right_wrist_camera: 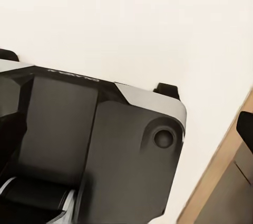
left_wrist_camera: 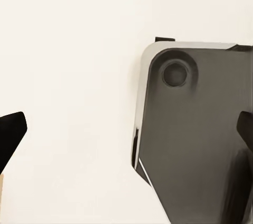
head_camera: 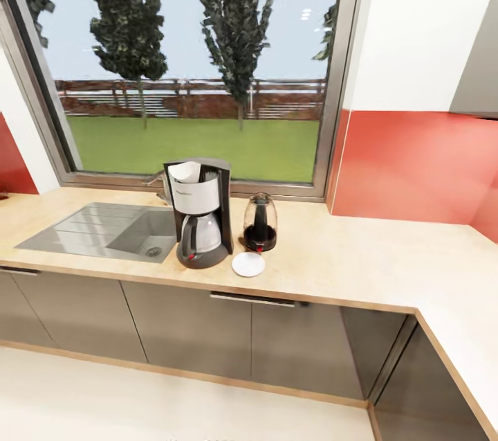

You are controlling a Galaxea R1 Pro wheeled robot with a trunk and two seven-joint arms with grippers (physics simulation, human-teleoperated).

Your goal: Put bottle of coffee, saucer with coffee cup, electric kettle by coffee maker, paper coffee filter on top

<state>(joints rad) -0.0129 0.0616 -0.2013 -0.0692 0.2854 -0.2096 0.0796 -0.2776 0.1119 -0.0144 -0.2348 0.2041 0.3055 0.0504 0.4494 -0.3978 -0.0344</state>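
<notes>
The coffee maker (head_camera: pixel 199 214) stands on the kitchen countertop (head_camera: pixel 346 257), just right of the sink. A white paper coffee filter (head_camera: pixel 185 172) sits in its top. The electric kettle (head_camera: pixel 260 223) stands close on its right, and the empty white saucer (head_camera: pixel 248 264) lies in front, between the two. The bottle of coffee, the coffee cup and the kitchen shelf are out of view. My left gripper (left_wrist_camera: pixel 126 132) hangs open over the pale floor and my own dark base (left_wrist_camera: pixel 200 145). My right gripper (right_wrist_camera: pixel 126 132) is open too, with nothing between its fingers.
A steel sink (head_camera: pixel 104 230) is set in the counter's left part. The counter turns a corner at the right (head_camera: pixel 463 316). Grey cabinet fronts (head_camera: pixel 187 320) run below it, with pale floor (head_camera: pixel 138 406) before them. A large window (head_camera: pixel 194 60) is behind.
</notes>
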